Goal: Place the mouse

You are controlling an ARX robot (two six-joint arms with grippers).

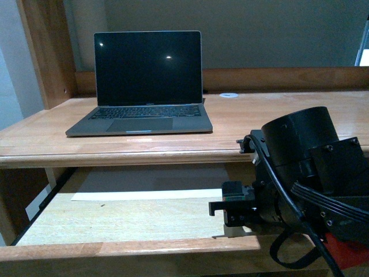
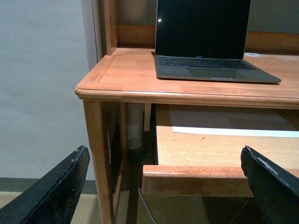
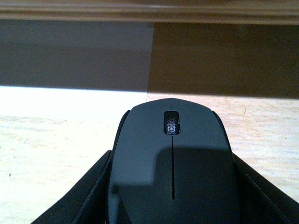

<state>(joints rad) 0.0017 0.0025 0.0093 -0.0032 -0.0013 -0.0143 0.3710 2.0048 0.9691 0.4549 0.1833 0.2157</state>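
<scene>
The mouse (image 3: 171, 172) is small, black and low domed, with a scroll wheel at its front. My right gripper (image 3: 172, 156) is shut on it, one black finger on each side, and holds it just above the light wooden pull-out shelf (image 1: 115, 222) under the desk top. In the front view the right gripper (image 1: 226, 206) points left over that shelf and the mouse is hidden by the arm. My left gripper (image 2: 166, 186) is open and empty, low in front of the desk's left corner, its fingers (image 2: 56, 191) wide apart.
An open laptop (image 1: 147, 81) stands on the wooden desk top (image 1: 277, 115). A small white round disc (image 1: 229, 94) lies behind it to the right. A white sheet (image 1: 144, 195) lies at the back of the pull-out shelf. The desk's left leg (image 2: 98, 158) is near my left gripper.
</scene>
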